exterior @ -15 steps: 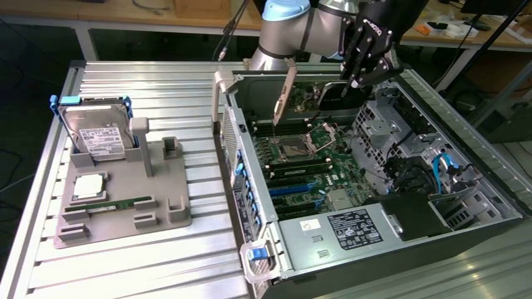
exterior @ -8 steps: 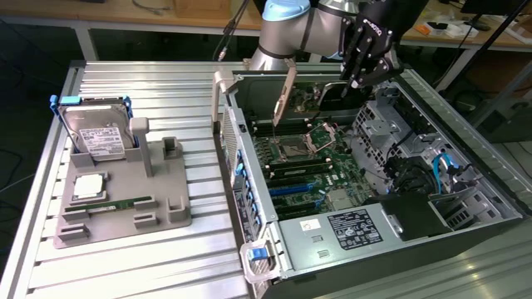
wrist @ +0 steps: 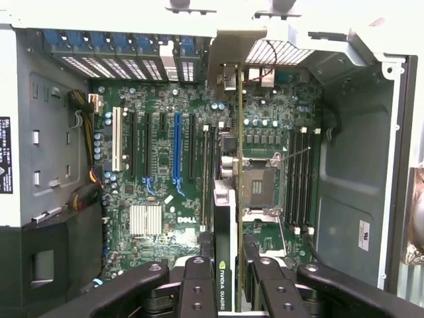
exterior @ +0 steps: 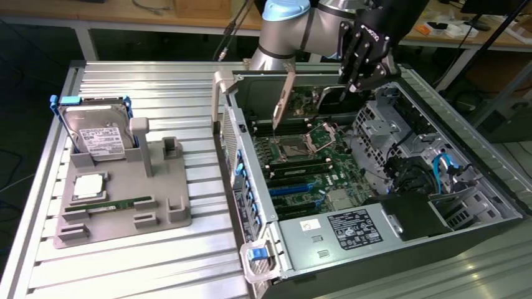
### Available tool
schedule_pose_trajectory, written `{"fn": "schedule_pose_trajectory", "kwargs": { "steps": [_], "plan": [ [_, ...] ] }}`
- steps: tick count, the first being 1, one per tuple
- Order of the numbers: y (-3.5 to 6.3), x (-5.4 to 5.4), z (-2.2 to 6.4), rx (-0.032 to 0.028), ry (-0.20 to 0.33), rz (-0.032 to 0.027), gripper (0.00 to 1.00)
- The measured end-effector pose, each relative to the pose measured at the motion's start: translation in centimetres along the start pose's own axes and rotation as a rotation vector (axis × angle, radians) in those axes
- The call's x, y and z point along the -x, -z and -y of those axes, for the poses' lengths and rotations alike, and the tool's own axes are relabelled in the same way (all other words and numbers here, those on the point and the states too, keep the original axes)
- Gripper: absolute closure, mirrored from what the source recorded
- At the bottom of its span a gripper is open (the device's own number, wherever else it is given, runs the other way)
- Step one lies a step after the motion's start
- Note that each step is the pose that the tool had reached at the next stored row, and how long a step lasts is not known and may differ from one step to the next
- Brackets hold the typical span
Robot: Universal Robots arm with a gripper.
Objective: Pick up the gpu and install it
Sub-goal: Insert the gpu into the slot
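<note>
While gpu (exterior: 285, 103) hangs above motherboard (exterior: 306, 174), wrist view shows gripper (wrist: 228, 268) seemingly pinching it.

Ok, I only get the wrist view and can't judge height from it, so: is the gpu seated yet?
Observer: No. In the exterior view the gripper holds the gpu raised above the motherboard, apparently not in a slot.
Operator: What else is out there?
Observer: A grey holder on the table, on the exterior view's left, with a hard drive standing in it.
Operator: Anything more on it?
Observer: A narrow green memory stick standing on its long edge.
</note>
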State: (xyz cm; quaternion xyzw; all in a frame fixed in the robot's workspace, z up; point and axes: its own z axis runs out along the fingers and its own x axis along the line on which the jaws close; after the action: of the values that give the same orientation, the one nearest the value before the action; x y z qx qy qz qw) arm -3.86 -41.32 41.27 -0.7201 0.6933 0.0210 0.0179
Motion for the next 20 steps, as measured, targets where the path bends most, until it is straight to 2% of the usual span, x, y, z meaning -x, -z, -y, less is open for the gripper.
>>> {"fn": "schedule_pose_trajectory", "kwargs": {
  "steps": [20],
  "plan": [
    [-3.67,-0.2,0.05,0.0001,0.000,-0.0001,0.73]
  ]
}}
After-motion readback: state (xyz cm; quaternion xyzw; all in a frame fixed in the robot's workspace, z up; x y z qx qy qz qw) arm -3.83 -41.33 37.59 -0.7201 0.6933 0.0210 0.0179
